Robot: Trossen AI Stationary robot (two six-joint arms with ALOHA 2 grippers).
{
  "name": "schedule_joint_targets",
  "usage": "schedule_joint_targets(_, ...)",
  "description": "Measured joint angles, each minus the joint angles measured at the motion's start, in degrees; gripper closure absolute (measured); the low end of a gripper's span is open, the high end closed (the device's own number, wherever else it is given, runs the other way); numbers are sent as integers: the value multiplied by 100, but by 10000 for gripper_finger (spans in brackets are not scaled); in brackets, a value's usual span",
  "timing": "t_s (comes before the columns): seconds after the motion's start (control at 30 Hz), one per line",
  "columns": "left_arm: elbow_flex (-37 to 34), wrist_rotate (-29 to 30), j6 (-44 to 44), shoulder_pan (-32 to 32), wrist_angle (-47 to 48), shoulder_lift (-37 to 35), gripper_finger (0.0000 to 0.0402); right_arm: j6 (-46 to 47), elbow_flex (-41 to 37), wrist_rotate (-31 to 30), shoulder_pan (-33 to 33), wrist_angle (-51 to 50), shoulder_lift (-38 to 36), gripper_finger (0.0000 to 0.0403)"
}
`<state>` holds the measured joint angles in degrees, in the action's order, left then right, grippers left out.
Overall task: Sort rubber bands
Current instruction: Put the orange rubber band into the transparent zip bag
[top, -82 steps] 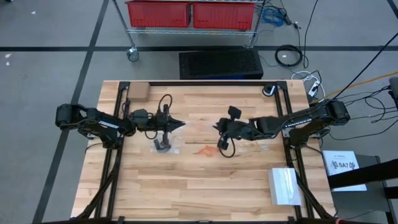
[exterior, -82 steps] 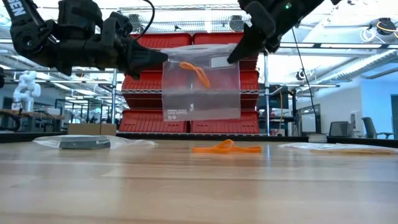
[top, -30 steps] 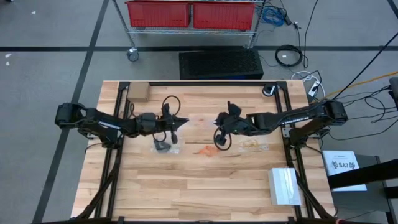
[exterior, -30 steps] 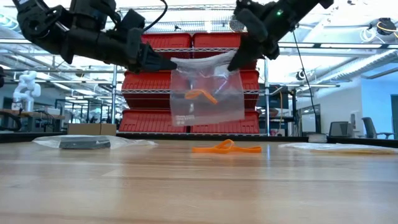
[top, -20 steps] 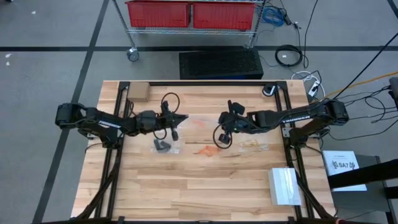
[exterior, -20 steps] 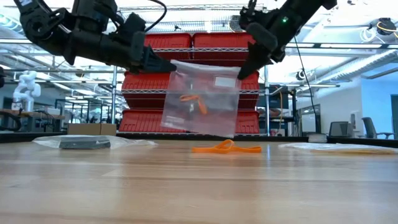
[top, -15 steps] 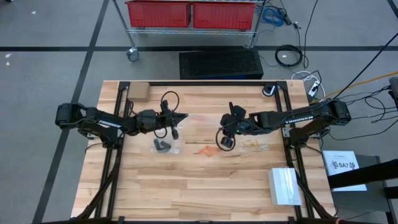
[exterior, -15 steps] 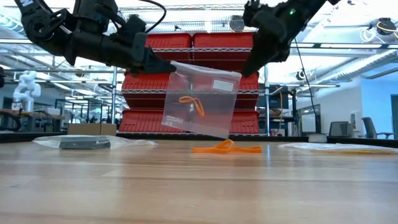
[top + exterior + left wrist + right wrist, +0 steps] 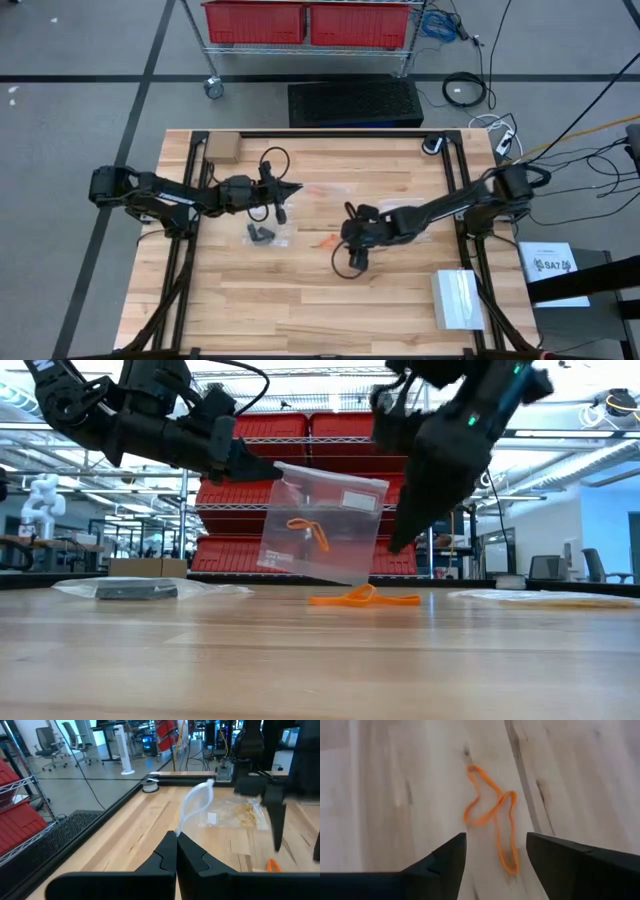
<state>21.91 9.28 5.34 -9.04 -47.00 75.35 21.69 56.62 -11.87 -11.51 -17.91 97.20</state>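
A clear plastic bag (image 9: pixel 322 525) with one orange rubber band (image 9: pixel 306 532) inside hangs from my left gripper (image 9: pixel 256 468), which is shut on it over the table's middle left. Loose orange rubber bands (image 9: pixel 492 815) lie on the wood (image 9: pixel 326 241). My right gripper (image 9: pixel 496 841) is open just above them, pointing steeply down, one finger on either side and touching nothing. In the high view it (image 9: pixel 343 238) stands right of the bands. My left gripper pinches the bag's top edge at its left corner (image 9: pixel 272 467) between its two shut fingers, coming level from the table's left. In the left wrist view the clear edge (image 9: pixel 196 804) rises from between the fingertips. The bag hangs tilted, clear of the table.
A clear bag of black bands (image 9: pixel 262 234) lies left of centre and a clear bag of tan bands (image 9: pixel 245 815) lies to the right, partly under my right arm. A white box (image 9: pixel 458 298) sits near the right front edge, a small cardboard box (image 9: pixel 221 148) at the far left.
My right gripper has let go of the bag's right top corner, opened, and dropped toward the table's near edge and left, tipping downward over the loose orange bands. The bag now hangs from my left gripper alone, its freed right side sagging lower.
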Motion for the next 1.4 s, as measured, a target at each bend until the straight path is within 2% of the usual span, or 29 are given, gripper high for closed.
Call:
schedule_joint_targets(0.3,0,-179,2,-2,4,0,402,36,11,-13,164,464,849,202)
schedule_joint_targets(0.4,-2,-179,2,-6,3,0,402,2,21,28,228,498,946,218)
schedule_joint_targets(0.5,-4,-181,2,-40,6,0,402,-113,22,25,270,503,1015,269)
schedule_joint_targets(0.63,-4,-205,4,-106,4,0,402,-283,20,-69,278,480,982,374)
schedule_joint_targets(0.67,-4,-226,4,-124,5,0,402,-331,17,-92,279,475,943,388)
schedule_joint_targets(0.83,-4,-304,-7,-164,6,0,402,-584,86,-77,301,94,520,398)
schedule_joint_targets(1.03,-4,-306,-9,-162,61,0,402,-1187,587,-956,308,-58,-215,401)
schedule_joint_targets(1.13,-4,-306,-11,-162,93,0,402,-1754,957,-1602,329,-8,-445,402)
schedule_joint_targets(1.2,-4,-306,-13,-162,108,0,402,-2150,1170,-1818,408,-25,-483,402)
schedule_joint_targets(1.4,-4,-366,-29,-162,109,0,402,-2808,1403,-1793,843,-53,-467,403)
